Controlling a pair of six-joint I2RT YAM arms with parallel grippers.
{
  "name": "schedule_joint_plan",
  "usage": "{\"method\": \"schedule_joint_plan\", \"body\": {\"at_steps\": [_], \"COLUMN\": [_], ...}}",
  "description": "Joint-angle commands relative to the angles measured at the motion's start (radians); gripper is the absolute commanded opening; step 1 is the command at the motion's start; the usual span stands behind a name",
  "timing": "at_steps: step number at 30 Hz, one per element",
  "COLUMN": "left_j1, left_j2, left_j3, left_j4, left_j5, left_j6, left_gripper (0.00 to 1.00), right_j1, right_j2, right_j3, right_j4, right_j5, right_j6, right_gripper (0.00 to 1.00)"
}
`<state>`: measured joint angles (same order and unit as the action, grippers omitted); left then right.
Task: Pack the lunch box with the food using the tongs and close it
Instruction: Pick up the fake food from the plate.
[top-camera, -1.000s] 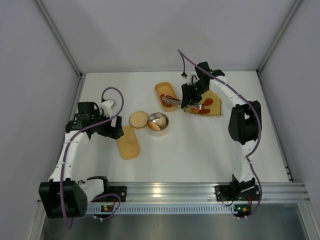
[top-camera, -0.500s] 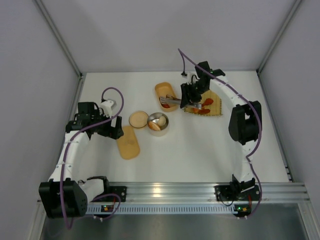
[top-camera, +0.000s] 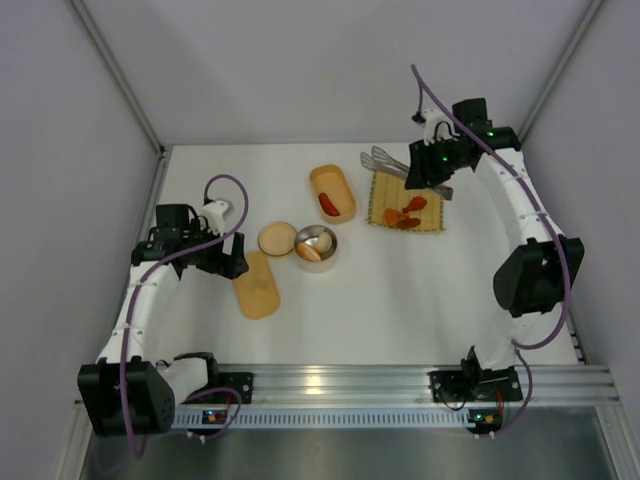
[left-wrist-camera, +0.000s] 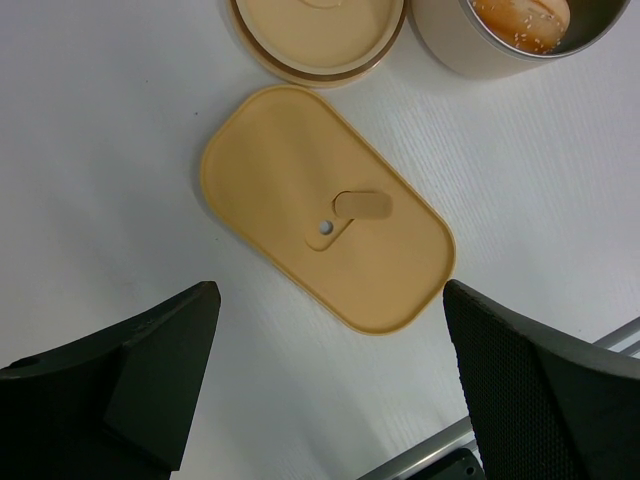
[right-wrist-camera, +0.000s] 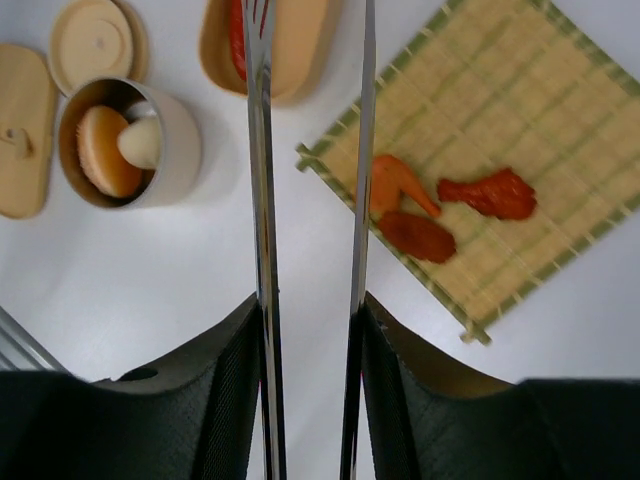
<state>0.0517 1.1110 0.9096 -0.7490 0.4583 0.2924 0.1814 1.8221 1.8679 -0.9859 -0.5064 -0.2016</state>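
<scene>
Nearest the bases, far left of the woven mat: oval lid lying flat on the table, knob side up. Parked off the box so that packing can go on; needed last. Directly above it, left gripper spread fully wide and holding nothing, probably kept there for the closing step.

A little further, between that lid and the mat: round wooden lid touching a steel pot. Inside the pot, a browned bun and the pale cream ball. Likely to sit in the path of any straight carry of the oval lid towards the box.

Further again, just left of the mat: open lunch box with one red sausage in it. On the mat itself, an orange piece and two red pieces close together, not yet packed.

Farthest, above the mat's far half: right gripper clamped across both arms of the tongs near the handle end, presumably so that a squeeze closes the tips. Arms nearly parallel, narrowly apart, nothing between them as far as visible. Tips beyond the wrist view and tiny from overhead; apparently empty. Nothing between tongs and mat food.
</scene>
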Motion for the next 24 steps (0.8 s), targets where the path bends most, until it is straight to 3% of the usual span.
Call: {"method": "schedule_joint_plan", "body": {"at_steps": [1, 13, 24], "left_j1": [-0.001, -0.004, -0.001], "left_j2": [-0.007, -0.007, 0.003], "left_j3": [0.009, 0.014, 0.015], "left_j4": [0.01, 0.002, 0.004], "left_j5": [0.037, 0.054, 0.057], "left_j6": [0.022, 0.022, 0.024], "left_gripper": [0.98, 0.98, 0.98], "right_j1": [-0.087, -0.227, -0.284], "right_j2": [-0.087, -0.237, -0.195], "right_j3": [-0.094, -0.32, -0.316], "right_j4": [-0.077, -0.151, -0.057], "right_j5": [0.064, 0.124, 0.174], "right_j6": [-0.151, -0.424, -0.397], "right_gripper": [0.39, 0.39, 0.46]}}
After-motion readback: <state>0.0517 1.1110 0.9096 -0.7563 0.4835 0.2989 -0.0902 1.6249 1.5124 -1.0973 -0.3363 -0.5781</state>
